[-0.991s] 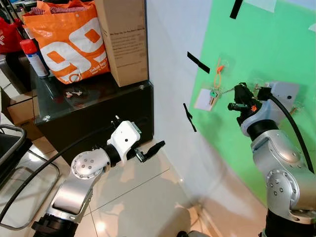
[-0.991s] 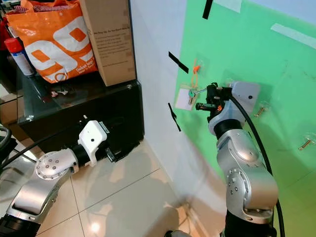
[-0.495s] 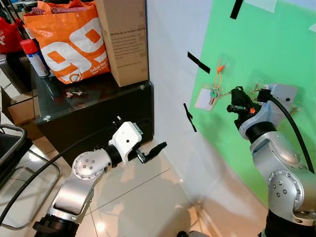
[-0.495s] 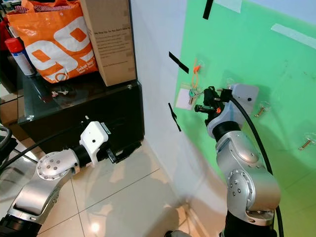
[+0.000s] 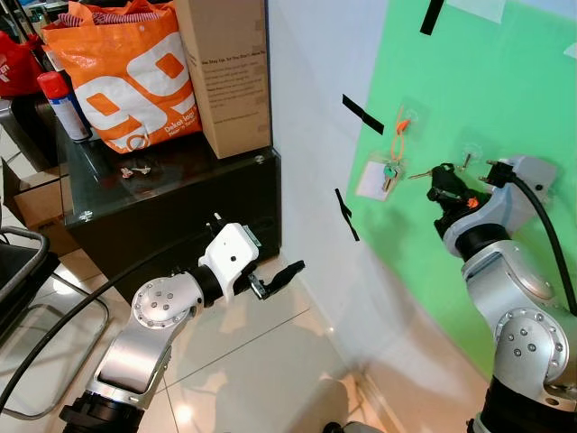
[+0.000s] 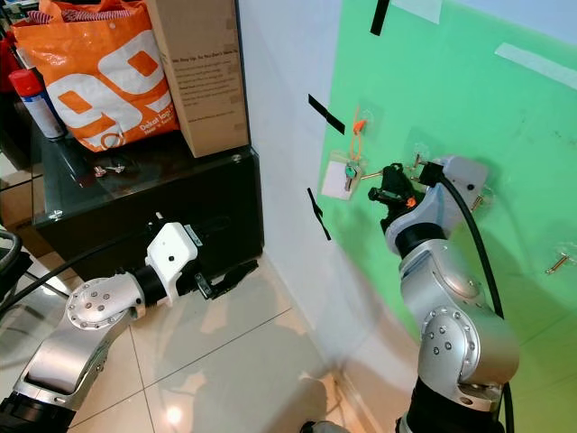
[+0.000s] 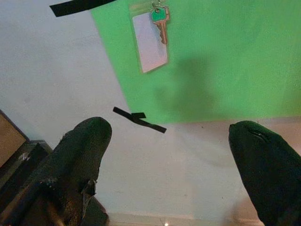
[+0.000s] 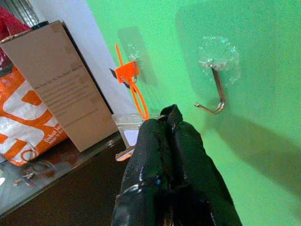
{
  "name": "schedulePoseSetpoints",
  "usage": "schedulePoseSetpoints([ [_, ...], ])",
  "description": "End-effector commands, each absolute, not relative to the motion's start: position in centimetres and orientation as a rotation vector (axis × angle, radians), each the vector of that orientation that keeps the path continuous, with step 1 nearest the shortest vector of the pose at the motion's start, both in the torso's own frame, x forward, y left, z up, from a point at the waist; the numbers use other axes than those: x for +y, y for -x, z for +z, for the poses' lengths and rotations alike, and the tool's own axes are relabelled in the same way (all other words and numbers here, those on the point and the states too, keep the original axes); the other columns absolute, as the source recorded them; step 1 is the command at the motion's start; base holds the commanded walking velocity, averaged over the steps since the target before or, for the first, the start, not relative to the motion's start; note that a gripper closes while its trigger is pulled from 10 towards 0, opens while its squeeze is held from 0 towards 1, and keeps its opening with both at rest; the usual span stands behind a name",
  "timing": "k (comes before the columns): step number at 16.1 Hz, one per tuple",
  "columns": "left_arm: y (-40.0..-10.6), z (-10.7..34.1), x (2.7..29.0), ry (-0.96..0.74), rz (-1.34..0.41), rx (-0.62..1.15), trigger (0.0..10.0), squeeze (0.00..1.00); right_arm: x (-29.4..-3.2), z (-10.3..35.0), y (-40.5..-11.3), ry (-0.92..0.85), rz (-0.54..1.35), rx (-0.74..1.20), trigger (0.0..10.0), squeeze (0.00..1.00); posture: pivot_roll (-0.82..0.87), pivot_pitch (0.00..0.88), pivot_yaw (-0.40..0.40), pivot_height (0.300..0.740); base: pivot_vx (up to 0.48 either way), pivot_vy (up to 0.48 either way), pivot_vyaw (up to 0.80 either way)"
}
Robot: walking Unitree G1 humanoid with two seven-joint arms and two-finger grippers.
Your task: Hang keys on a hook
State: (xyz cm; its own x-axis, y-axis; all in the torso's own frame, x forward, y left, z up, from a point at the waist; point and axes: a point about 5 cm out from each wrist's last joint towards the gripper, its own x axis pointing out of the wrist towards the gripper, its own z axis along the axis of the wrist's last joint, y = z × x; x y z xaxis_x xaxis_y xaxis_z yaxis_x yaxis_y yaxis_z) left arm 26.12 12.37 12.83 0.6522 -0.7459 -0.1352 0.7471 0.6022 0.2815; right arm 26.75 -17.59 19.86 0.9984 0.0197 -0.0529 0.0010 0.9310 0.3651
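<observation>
Against the green wall [image 5: 505,81], my right gripper [image 5: 439,178] hovers with fingers closed on a brass key, just beside the keys [image 5: 389,171], which hang with a card on an orange loop from a hook [image 8: 128,71]. My right wrist view adds a bare hook [image 8: 217,94] nearby. My left gripper [image 5: 281,273] hangs low, fingers spread, well apart.

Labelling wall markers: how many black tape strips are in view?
3. Top tape strip high on the green panel; middle tape strip at the panel's left edge; lower tape strip on the white wall below. Others may be out of frame.
</observation>
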Motion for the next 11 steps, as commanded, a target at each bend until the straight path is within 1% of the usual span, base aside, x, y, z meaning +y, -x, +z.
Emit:
schedulePoseSetpoints([
  [1,-26.1,13.1,12.5,-0.326,-0.871,-0.001,10.0,0.0,-17.6,20.1,-26.9,-0.392,0.01,0.057,10.0,0.0,-0.06,0.0,0.013,0.74,0.0,0.0,0.0],
  [4,-26.1,13.1,12.4,-0.327,-0.876,-0.001,10.0,0.0,-17.7,20.0,-27.0,-0.49,0.013,0.073,10.0,0.0,-0.05,0.0,0.013,0.74,0.0,0.0,0.0],
  [6,-26.1,13.1,12.4,-0.327,-0.876,0.001,10.0,0.0,-17.8,19.8,-27.0,-0.518,0.014,0.092,10.0,0.0,-0.05,0.0,0.013,0.74,0.0,0.0,0.0],
  [11,-26.2,13.2,12.2,-0.326,-0.88,0.0,10.0,0.0,-17.6,18.3,-26.7,-0.518,0.022,0.176,10.0,0.0,-0.05,0.0,0.015,0.74,0.0,0.0,0.0],
])
